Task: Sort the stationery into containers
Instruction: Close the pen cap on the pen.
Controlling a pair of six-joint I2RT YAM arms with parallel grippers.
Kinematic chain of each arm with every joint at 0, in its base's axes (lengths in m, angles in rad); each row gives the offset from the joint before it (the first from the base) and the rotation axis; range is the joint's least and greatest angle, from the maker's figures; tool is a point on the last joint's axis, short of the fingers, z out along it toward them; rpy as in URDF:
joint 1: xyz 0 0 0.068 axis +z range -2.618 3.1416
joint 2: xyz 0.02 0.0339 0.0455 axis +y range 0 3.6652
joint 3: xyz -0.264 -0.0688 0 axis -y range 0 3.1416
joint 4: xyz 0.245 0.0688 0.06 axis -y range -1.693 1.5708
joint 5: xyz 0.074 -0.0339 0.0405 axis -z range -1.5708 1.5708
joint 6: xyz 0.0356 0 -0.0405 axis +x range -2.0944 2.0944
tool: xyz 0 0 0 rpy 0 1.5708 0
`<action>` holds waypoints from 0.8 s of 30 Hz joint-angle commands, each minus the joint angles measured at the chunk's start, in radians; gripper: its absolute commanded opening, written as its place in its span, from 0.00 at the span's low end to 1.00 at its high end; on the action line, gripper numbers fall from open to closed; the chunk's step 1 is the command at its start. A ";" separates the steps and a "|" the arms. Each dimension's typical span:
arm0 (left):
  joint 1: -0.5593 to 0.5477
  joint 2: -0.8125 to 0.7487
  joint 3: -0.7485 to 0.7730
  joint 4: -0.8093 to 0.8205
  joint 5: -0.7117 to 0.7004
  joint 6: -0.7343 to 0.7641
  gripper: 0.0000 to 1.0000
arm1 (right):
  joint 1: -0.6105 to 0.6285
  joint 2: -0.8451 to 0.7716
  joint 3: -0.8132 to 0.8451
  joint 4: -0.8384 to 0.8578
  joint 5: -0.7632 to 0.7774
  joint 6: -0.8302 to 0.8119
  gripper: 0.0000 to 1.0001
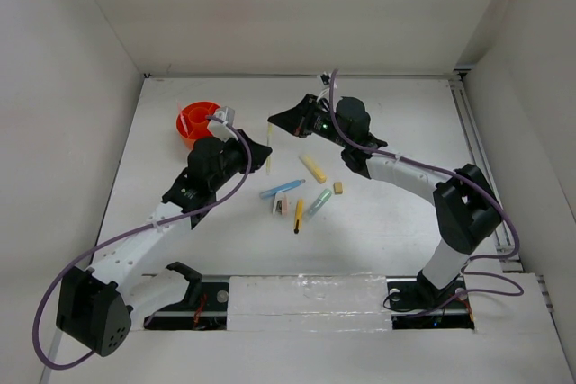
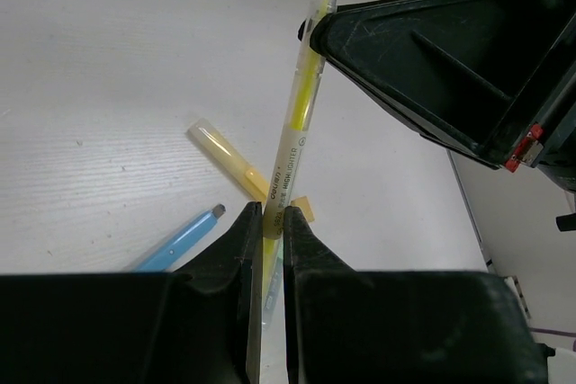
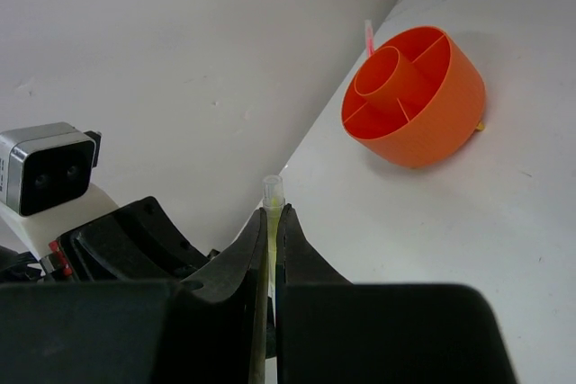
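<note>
A thin yellow highlighter [image 1: 269, 146] is held off the table by both grippers at once. My left gripper [image 1: 253, 152] is shut on its lower part [image 2: 290, 155], and my right gripper [image 1: 274, 123] is shut on its capped upper end [image 3: 273, 193]. The orange divided tub [image 1: 196, 121] stands at the back left, also in the right wrist view [image 3: 423, 105], with a pink pen [image 3: 368, 35] standing in it. On the table lie a yellow marker [image 1: 312, 168], a blue pen [image 1: 282, 189], a pale green pen [image 1: 319, 202], a yellow pencil [image 1: 298, 216], a tan eraser [image 1: 338, 188] and a white-pink eraser [image 1: 280, 205].
White walls enclose the table on three sides. The left wrist camera block [image 3: 49, 173] is close beside my right fingers. The loose stationery lies just in front of both grippers, to the right of the left wrist.
</note>
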 commanded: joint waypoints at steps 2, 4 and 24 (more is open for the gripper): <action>0.028 -0.022 0.050 0.194 -0.136 0.025 0.00 | 0.052 -0.023 0.008 -0.065 -0.148 -0.010 0.00; 0.028 -0.022 0.050 0.194 -0.136 0.025 0.00 | 0.063 -0.013 0.008 -0.065 -0.148 -0.010 0.00; 0.028 -0.043 0.001 0.243 -0.076 0.048 0.00 | 0.072 -0.004 0.017 0.073 -0.196 0.037 0.14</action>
